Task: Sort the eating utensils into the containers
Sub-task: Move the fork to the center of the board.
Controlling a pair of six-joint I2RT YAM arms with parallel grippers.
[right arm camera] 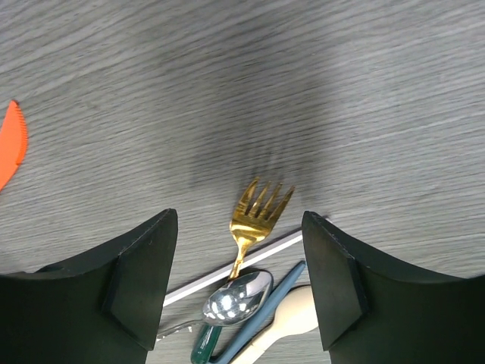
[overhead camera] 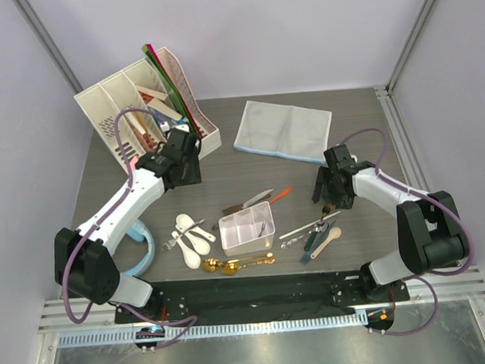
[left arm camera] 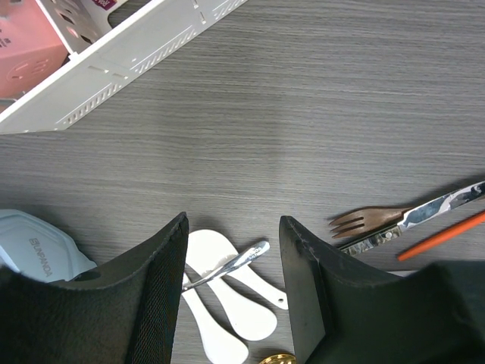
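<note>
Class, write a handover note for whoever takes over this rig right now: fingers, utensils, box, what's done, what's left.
Left gripper: fingers open, empty, behind the white spoons.
Right gripper: fingers open, empty, over the gold fork.
Divided box mid-table; one silver piece seems to be inside.
Gold spoons in front of it, brown fork and orange piece behind, a pile at right.
Left: nearly all the sorting.

My left arm (overhead camera: 115, 207) stretches forward and inward from its base, elbow bent. My left gripper (left arm camera: 233, 227) points down with its jaws about half open. My right arm (overhead camera: 385, 190) doubles back toward the middle. My right gripper (right arm camera: 239, 220) hangs low, tilted downward, its jaws well apart.
</note>
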